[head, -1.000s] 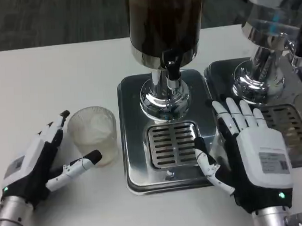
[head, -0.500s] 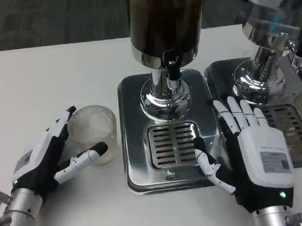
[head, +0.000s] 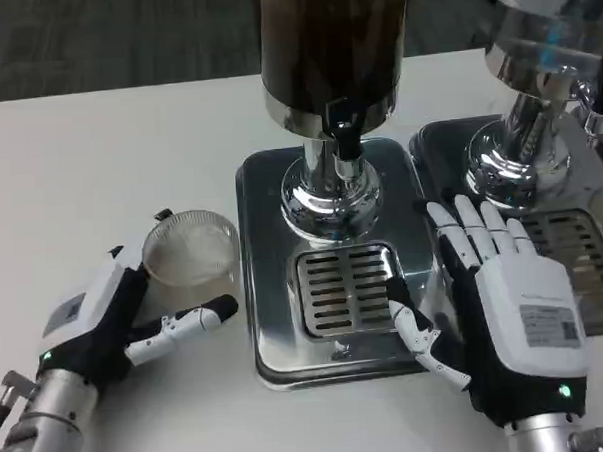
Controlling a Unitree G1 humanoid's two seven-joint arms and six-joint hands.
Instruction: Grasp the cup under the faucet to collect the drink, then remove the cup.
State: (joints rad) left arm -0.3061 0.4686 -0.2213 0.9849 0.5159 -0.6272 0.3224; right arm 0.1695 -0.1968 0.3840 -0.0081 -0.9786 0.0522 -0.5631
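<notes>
My left hand (head: 106, 330) is open around the clear cup (head: 191, 259) on the white surface (head: 99, 165), left of the faucet (head: 344, 144); my right hand (head: 500, 312) hovers open over the drip tray (head: 287, 347).

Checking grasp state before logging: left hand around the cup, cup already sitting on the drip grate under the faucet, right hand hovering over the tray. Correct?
Not quite. The head view shows the cup on the white table, left of the tray, not on the drip grate. The left hand is around it; the right hand hovers over the tray.

Drinks counter: steel dispensers (head: 332, 95), drip trays (head: 346, 287).
</notes>
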